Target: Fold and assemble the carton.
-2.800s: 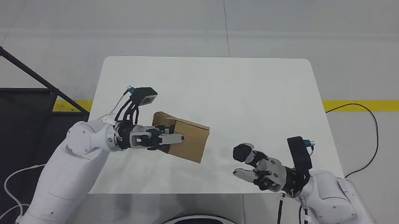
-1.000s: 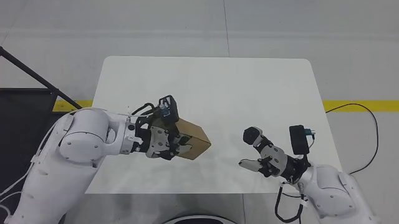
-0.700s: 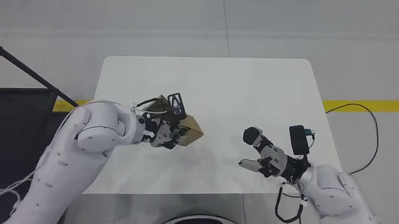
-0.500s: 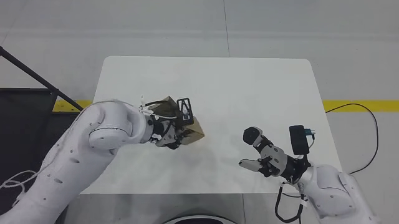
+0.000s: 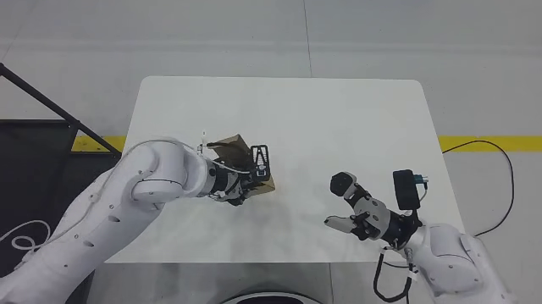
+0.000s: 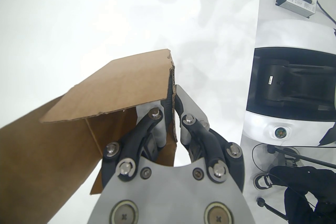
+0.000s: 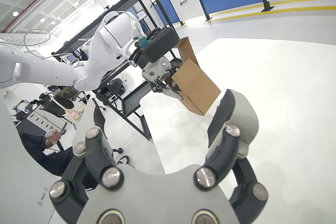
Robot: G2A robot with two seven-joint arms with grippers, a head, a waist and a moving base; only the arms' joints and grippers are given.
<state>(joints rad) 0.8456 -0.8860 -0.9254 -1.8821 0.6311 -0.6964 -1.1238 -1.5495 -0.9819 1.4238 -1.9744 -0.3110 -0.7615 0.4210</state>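
Nearest to the robot, the right arm (image 5: 440,257) is over the near right corner of the bench (image 5: 339,118). The right jaws are spread wide and hold nothing, and they are turned toward the middle of the bench. In the right wrist view the carton (image 7: 195,86) is seen between the two fingers (image 7: 225,114), but farther off and well apart from them.

A little farther, on the left half of the bench, the left arm (image 5: 152,185) holds the brown carton (image 5: 230,148). The left jaws are closed narrow on the corrugated edge of one wall of the carton (image 6: 65,130), with one finger (image 6: 147,128) inside and the other outside. The carton is tilted and partly opened, and one flap (image 6: 118,86) stands out over its open end. I cannot tell whether its lowest corner touches the bench.

Beyond the bench is the grey floor with a yellow line (image 5: 491,143) and a black cable (image 5: 500,185).
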